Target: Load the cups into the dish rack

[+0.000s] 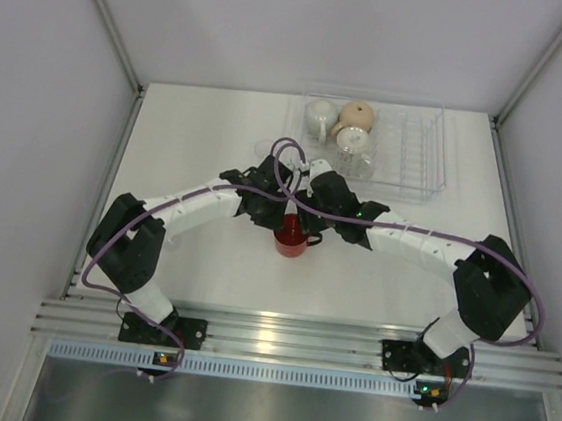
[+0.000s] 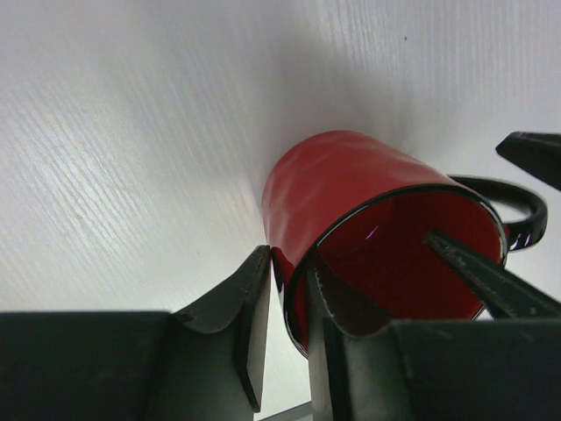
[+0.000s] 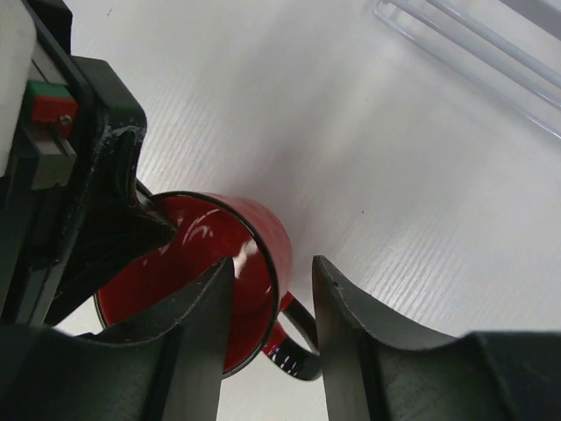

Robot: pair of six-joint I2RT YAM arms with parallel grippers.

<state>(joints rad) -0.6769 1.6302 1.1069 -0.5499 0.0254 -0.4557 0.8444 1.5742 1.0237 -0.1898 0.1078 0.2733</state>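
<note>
The red mug (image 1: 291, 240) stands upright at mid-table between both arms. My left gripper (image 1: 277, 213) is slightly open around its rim, one finger inside and one outside against the wall (image 2: 291, 263). My right gripper (image 1: 318, 222) is open from the opposite side (image 3: 273, 263). One of its fingers (image 3: 206, 307) is inside the red mug (image 3: 254, 232). The other finger is outside, beyond the black-edged handle (image 3: 294, 351), with a gap to the wall. The dish rack (image 1: 417, 177) at the back right holds a white mug (image 1: 321, 116), a tan mug (image 1: 358, 113) and a clear glass (image 1: 354, 150).
A faint clear glass (image 1: 264, 149) stands on the table behind the left gripper. The rack's corner (image 3: 473, 53) shows in the right wrist view. Side walls close off the table on both sides. The arm bases sit on the metal rail at the near edge.
</note>
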